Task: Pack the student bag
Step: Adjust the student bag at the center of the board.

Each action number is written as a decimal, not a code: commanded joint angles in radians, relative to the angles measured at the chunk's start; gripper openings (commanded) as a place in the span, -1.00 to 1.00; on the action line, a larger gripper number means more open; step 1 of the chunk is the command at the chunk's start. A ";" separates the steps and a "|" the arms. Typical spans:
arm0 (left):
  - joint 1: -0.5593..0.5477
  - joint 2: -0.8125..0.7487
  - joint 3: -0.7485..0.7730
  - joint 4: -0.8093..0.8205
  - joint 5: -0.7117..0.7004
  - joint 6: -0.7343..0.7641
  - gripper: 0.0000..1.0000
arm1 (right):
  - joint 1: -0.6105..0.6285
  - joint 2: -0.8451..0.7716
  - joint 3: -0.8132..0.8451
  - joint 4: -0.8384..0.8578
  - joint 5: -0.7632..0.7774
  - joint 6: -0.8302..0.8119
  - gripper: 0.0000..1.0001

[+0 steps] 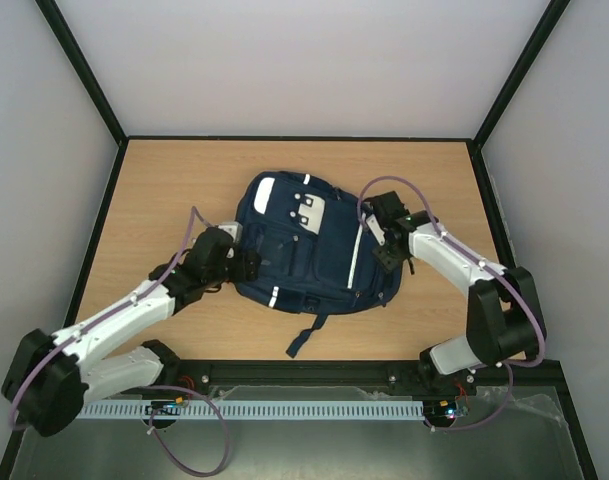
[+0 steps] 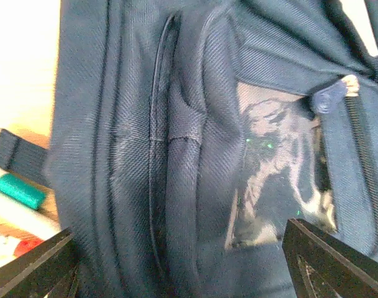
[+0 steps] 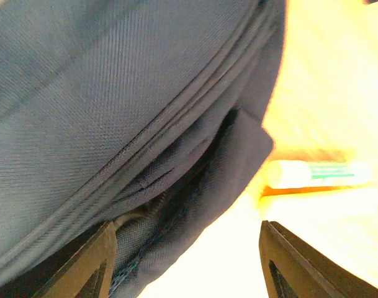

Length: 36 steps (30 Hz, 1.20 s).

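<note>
Your student bag [image 1: 309, 250] lies flat in the middle of the wooden surface [image 1: 164, 200], front pocket up, with a dark strap [image 1: 304, 338] trailing toward the arm bases. Your left jaws sit at the bag's left edge, spread wide, facing navy fabric and clamped on nothing. Your right jaws are at the bag's right edge, also apart and holding nothing. Near that edge a white-and-green tube [image 3: 318, 174] lies on the surface.
</note>
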<state>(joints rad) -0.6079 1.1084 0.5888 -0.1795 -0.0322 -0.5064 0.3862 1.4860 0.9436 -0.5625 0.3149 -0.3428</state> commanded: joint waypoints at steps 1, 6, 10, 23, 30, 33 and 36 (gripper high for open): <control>-0.071 -0.125 0.114 -0.182 -0.076 0.011 0.67 | 0.006 -0.097 0.087 -0.106 -0.016 0.042 0.29; -0.270 -0.143 0.170 -0.176 -0.154 0.035 0.66 | 0.007 -0.219 0.066 -0.220 -0.079 0.053 0.30; -0.352 -0.117 0.123 -0.101 -0.167 0.070 0.66 | 0.006 -0.329 -0.021 -0.261 -0.195 -0.014 0.28; -0.338 -0.054 0.117 -0.335 -0.316 -0.064 0.85 | 0.006 -0.451 -0.229 -0.229 -0.028 -0.054 0.00; -0.286 -0.128 0.127 -0.381 -0.257 -0.051 0.86 | -0.002 -0.472 -0.317 -0.097 0.035 -0.124 -0.14; -0.318 -0.200 0.128 -0.340 -0.271 -0.026 0.84 | -0.018 -0.483 -0.343 -0.044 -0.010 -0.168 -0.17; -0.356 -0.247 0.117 -0.259 -0.207 0.011 0.75 | -0.024 -0.484 -0.359 -0.007 -0.022 -0.195 -0.17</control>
<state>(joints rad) -0.9230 0.9226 0.6941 -0.5087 -0.2722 -0.5411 0.3737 1.0183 0.6064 -0.6266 0.3042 -0.4751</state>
